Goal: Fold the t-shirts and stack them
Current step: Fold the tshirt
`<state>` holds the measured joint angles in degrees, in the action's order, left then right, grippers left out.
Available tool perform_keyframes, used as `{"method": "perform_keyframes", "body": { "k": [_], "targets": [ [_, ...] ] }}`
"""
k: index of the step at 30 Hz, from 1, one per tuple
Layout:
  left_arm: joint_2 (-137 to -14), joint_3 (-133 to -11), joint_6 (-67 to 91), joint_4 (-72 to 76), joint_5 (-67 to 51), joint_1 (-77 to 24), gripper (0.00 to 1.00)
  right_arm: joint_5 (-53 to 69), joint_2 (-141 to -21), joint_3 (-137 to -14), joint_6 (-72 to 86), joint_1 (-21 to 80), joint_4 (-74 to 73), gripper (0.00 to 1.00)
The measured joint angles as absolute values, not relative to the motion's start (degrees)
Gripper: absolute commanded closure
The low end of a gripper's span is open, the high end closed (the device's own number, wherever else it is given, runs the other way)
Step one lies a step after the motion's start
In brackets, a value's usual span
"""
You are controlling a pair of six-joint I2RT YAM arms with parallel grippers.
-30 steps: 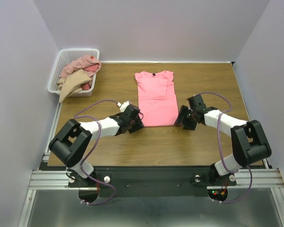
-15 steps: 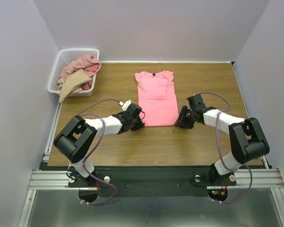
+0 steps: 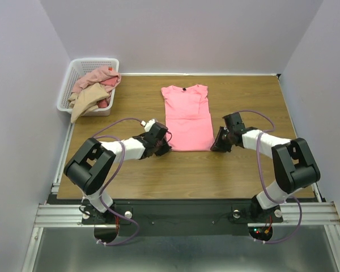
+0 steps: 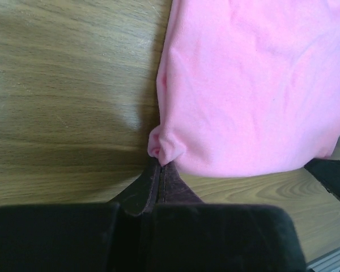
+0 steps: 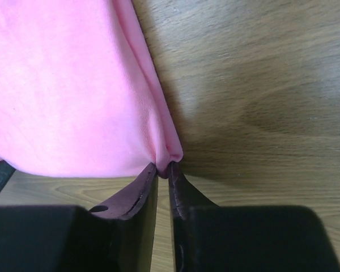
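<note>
The salmon-pink t-shirt point(image 3: 187, 116) lies spread flat in the middle of the tabletop point(image 3: 249, 93). Its collar points toward the far wall and its hem toward the arms, and the short sleeves barely stand out from the body.

The left gripper point(image 4: 160, 167) sits low at the near left corner of the hem. Its jaws are pressed together, with a small pucker of cloth nipped at the very tips. The right gripper point(image 5: 163, 169) sits at the near right corner. Its jaws are narrow with only a thin slit between them, and the folded edge of that corner is caught at the tips.

The other t-shirts point(image 3: 93, 88) are heaped in the white lattice basket point(image 3: 65, 101) at the far left corner of the tabletop. A tan piece hangs over the basket's near rim.

The shirt looks light, soft and quite limp, with no stiffness to keep its shape. Lifted by two corners, it will probably sag in the middle and trail across the wood. The hem corners seem the right place to hold it for folding the lower half up toward the collar.

Both bites are shallow, though, right at the edge of the cloth, so a quick pull could slip a corner free. Neither wrist view shows whether both layers of fabric are caught. If only the upper layer is held, the shirt would likely open instead of folding. The next move calls for raising both corners evenly and slowly.
</note>
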<state>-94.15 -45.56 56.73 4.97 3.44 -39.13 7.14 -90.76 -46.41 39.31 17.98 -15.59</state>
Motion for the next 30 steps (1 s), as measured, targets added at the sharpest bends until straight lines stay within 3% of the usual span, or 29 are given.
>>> {"method": "perform_keyframes", "body": {
  "k": [2, 4, 9, 20, 26, 30],
  "targets": [
    [-94.1, -45.5, 56.2, 5.2, 3.3, -39.1, 1.0, 7.2, -91.0, -46.4, 39.2, 18.0, -15.3, 0.96],
    [-94.0, -45.0, 55.7, 6.1, 3.2, -39.2, 1.0, 7.3, -91.1, -46.4, 39.2, 18.0, -15.3, 1.0],
    [-90.3, -41.1, 55.2, 7.1, 4.5, -41.4, 1.0, 8.9, -87.2, -42.4, 38.3, 18.0, -14.9, 0.99],
    [-75.5, -32.7, 61.7, 3.3, 6.5, -55.3, 1.0, 15.6, -63.7, -28.1, 37.8, 18.0, -23.1, 1.0],
    [-67.1, -32.5, 65.6, -1.2, 9.5, -60.1, 1.0, 16.7, -54.0, -29.3, 38.0, 18.0, -30.4, 1.0],
    [-65.7, -35.4, 65.9, -5.1, 13.2, -60.2, 1.0, 14.7, -53.5, -35.9, 38.0, 18.0, -33.5, 0.99]
  ]
}}
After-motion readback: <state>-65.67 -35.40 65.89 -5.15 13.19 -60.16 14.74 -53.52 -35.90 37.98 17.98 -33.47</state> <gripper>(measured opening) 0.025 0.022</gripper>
